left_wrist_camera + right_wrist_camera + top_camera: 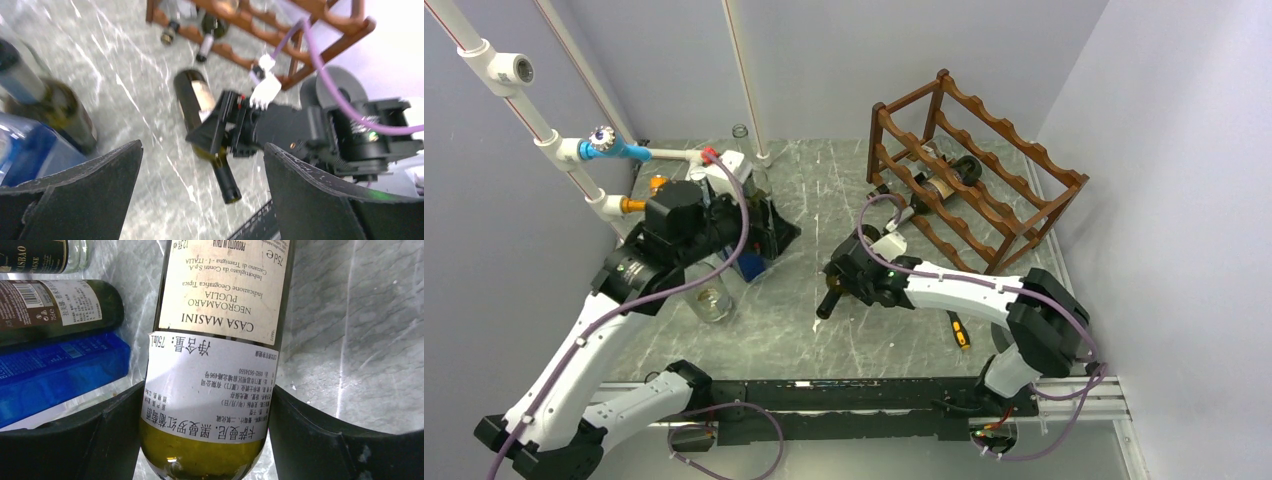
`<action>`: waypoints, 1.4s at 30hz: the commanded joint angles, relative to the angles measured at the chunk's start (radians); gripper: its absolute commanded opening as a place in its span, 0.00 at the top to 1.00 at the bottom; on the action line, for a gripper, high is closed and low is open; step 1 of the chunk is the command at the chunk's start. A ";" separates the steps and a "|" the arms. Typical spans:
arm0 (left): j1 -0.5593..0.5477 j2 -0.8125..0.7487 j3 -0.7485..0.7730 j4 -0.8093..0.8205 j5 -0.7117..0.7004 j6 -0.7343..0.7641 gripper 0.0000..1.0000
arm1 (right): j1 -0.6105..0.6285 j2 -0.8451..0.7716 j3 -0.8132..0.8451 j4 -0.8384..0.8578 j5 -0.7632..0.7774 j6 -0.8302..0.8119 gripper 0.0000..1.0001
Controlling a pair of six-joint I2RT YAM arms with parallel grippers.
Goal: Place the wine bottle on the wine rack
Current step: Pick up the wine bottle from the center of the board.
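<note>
The wine bottle point(830, 298) is dark green glass with a cream label and lies about level over the marble table, its neck toward the near edge. My right gripper point(852, 272) is shut on its body, and in the right wrist view both fingers press the bottle point(220, 340) at its white back label. The left wrist view shows the same bottle point(196, 97) held by the right arm. My left gripper point(767, 236) stands open and empty point(202, 145) over the table to the left. The wine rack point(984, 170), reddish-brown with wavy rails, stands at the back right, holding dark bottles point(939, 185).
A blue box point(749, 265) and upright bottles point(60, 110) crowd the space by the left gripper. A clear glass jar point(712, 300) stands in front of them. White pipes point(544, 130) rise at the left. An orange-handled tool point(959, 330) lies near the right arm. Walls close in all round.
</note>
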 commanded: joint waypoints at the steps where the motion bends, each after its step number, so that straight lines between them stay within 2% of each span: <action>1: -0.003 0.006 0.124 0.097 -0.091 0.034 0.02 | 0.010 -0.076 0.002 0.095 0.097 -0.038 1.00; 6: -0.003 0.017 0.173 0.245 -0.179 0.059 0.01 | 0.021 -0.099 0.003 0.034 0.140 -0.002 1.00; 10: -0.003 0.039 0.185 0.270 -0.225 0.115 0.00 | 0.023 -0.122 -0.013 0.030 0.146 0.001 1.00; 18: -0.002 -0.084 -0.068 0.417 -0.255 0.205 0.01 | 0.024 -0.132 0.000 0.021 0.175 -0.044 1.00; 36: -0.003 -0.118 -0.112 0.437 -0.281 0.204 0.01 | 0.098 -0.121 0.093 -0.078 0.315 -0.078 1.00; 42: -0.002 -0.119 -0.112 0.434 -0.279 0.200 0.01 | 0.134 -0.089 0.183 -0.240 0.419 -0.029 1.00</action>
